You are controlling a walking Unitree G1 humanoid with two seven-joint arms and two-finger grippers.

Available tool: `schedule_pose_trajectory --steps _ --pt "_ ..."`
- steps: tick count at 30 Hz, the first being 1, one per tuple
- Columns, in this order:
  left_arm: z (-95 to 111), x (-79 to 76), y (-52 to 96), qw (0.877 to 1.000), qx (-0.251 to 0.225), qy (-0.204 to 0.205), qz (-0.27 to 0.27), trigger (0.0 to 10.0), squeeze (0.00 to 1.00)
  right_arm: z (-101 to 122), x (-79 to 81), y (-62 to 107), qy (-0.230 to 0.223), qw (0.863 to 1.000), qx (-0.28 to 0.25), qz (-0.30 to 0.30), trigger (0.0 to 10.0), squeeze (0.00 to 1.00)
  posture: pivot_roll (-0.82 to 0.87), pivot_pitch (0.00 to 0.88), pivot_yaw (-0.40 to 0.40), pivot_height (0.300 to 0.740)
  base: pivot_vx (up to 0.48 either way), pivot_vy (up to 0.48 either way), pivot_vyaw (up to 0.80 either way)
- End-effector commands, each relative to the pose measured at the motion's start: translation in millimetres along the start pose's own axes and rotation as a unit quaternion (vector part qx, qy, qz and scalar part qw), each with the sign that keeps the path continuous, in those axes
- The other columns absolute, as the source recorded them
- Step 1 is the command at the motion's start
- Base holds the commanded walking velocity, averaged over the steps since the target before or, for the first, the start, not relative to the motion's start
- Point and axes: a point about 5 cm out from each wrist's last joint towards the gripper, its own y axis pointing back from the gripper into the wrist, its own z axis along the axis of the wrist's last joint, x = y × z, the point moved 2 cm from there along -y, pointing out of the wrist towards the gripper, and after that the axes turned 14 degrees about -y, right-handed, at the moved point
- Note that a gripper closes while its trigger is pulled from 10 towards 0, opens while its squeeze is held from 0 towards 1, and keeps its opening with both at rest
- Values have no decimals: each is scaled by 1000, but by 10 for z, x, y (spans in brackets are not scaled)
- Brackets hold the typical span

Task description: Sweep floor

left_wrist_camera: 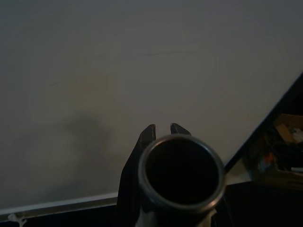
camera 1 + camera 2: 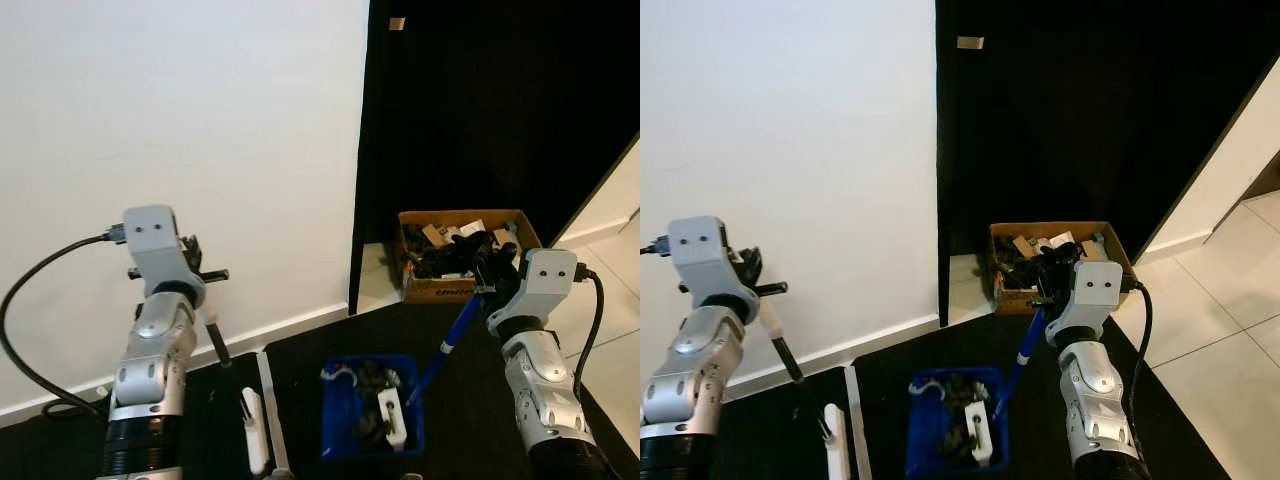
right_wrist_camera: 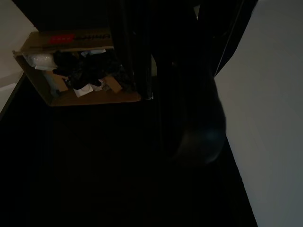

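Clamped round a blue dustpan handle [image 2: 456, 338], the right gripper [image 2: 487, 285] tilts it down toward seven o'clock into the blue dustpan [image 2: 372, 408] of debris. At nine o'clock, the left gripper [image 2: 203, 290] clasps a dark broom handle [image 2: 216, 340]. A cardboard box [image 2: 462, 254] sits at three o'clock.

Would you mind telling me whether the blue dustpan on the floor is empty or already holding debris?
Holding debris: the blue dustpan has dark scraps and a white piece lying inside, between its walls.
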Motion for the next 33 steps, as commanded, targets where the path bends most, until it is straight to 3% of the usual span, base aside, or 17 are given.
schedule_pose_trajectory --steps 1,7,14,18,21,33 --pt "156 -73 -11 999 -35 -5 -8 10000 0 119 39 -90 -12 999 -32 4 10000 0 -1 120 40 740 0 0 0" --pt "246 -95 -72 999 -50 1 1 10000 0 238 67 -182 -16 999 -47 13 10000 0 5 128 31 740 0 0 0" --pt "128 -79 46 999 -33 -12 -1 10000 0 168 31 -82 -23 999 -40 2 10000 0 2 167 36 740 0 0 0" --pt "96 -89 -3 999 -28 -17 -1 10000 0 156 72 -120 -22 999 -38 8 10000 0 -10 151 37 740 0 0 0" --pt "165 -90 -141 999 -38 -17 1 10000 0 260 69 -208 -24 998 -57 8 10000 0 -15 79 51 740 0 0 0" --pt "118 -12 -192 999 -28 -28 15 10000 0 222 68 -205 -29 998 -56 6 10000 0 -7 58 49 740 0 0 0"
